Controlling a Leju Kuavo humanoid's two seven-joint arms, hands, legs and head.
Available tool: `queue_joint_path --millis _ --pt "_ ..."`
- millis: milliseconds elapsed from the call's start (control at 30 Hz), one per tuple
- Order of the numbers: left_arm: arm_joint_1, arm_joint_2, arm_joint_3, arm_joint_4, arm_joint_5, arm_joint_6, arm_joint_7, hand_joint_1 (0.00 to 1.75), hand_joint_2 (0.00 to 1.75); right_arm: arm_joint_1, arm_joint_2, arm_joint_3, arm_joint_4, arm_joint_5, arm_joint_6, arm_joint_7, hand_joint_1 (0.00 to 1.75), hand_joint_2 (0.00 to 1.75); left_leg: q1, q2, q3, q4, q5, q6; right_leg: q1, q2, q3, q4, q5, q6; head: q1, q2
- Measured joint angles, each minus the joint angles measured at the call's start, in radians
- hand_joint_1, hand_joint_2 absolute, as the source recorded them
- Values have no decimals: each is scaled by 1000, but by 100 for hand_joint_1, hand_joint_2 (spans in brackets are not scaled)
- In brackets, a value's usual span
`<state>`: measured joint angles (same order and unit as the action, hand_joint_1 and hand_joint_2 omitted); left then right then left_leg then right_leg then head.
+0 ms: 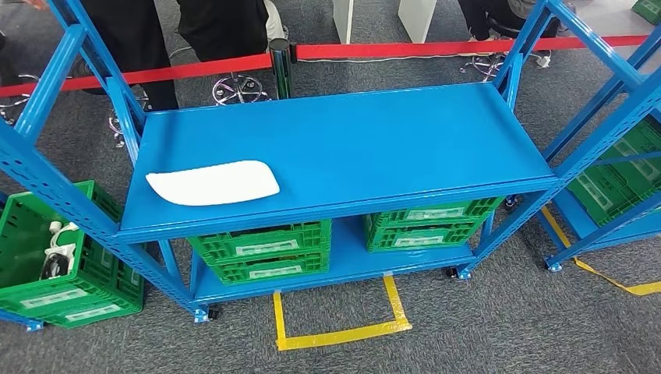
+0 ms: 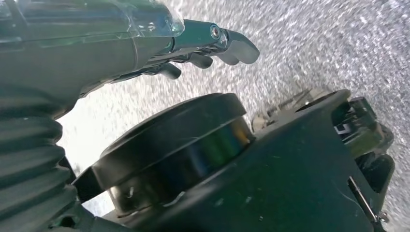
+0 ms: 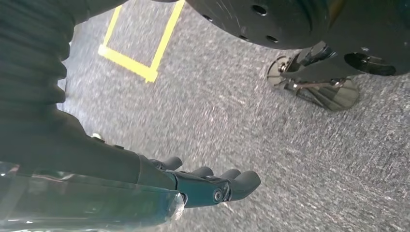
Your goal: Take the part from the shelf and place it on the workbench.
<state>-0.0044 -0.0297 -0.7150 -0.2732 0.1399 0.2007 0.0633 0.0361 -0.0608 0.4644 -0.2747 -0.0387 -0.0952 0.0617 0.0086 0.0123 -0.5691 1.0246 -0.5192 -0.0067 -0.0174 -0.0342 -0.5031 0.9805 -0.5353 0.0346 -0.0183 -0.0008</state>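
A flat white part (image 1: 213,183) with rounded corners lies on the left side of the blue shelf's top board (image 1: 366,144), near its front edge. My left hand (image 2: 193,46) hangs beside my body over grey carpet, its dark fingers (image 2: 237,46) stretched out and holding nothing. My right hand (image 3: 193,186) hangs the same way above the carpet, fingers (image 3: 241,182) loosely extended and empty. Both hands are far from the part.
Green crates (image 1: 265,251) (image 1: 433,224) sit on the shelf's lower board. Another green crate (image 1: 58,265) stands at the left and more at the right (image 1: 623,175). Yellow tape (image 1: 339,335) marks the carpet in front. Behind the shelf runs a red barrier belt (image 1: 203,66), with people standing beyond it.
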Motion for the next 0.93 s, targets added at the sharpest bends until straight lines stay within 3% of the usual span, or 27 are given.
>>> queue_joint_path --millis 200,233,333,367,567,833,867,900,933 --pt "47 6 173 -25 -48 -68 -23 0 175 35 10 -106 -24 14 32 -20 0 175 0 0 0 0 0 0 0 0 0 0 0 0 0 0" --pt "55 8 203 -29 -56 -79 -27 0 131 41 12 -123 -28 16 38 -23 0 175 0 0 0 0 0 0 0 0 0 0 -1 0 0 0" --pt "77 12 288 -40 -80 -113 -37 0 0 58 17 -175 -40 22 53 -33 0 44 0 0 1 0 0 0 0 0 0 0 -1 1 0 0" --pt "85 13 315 -44 -88 -124 -40 0 0 63 18 -191 -44 25 59 -36 0 0 0 0 1 0 0 0 0 0 0 0 -1 1 0 0" --pt "124 26 466 -62 -130 -183 -61 0 0 87 28 -281 -62 37 89 -53 0 0 0 -1 1 0 -1 -1 0 0 -1 0 -2 1 0 0" --pt "135 29 568 -72 -139 -194 -64 0 0 93 35 -341 -70 38 93 -55 0 0 0 -4 2 -1 -1 -1 0 0 0 0 -2 1 0 0" --pt "136 29 577 -74 -139 -194 -64 0 0 93 36 -346 -70 39 94 -55 0 44 0 -4 2 -1 -1 -1 0 0 0 0 -2 1 0 0" --pt "137 29 585 -75 -139 -194 -64 0 0 94 36 -350 -70 39 94 -55 0 44 0 -4 2 -1 -1 -1 0 0 0 0 -2 1 0 0" --pt "137 29 588 -75 -139 -194 -64 0 0 94 36 -352 -70 39 94 -55 0 58 0 -5 2 -1 -1 -1 0 0 0 0 -2 1 0 0"
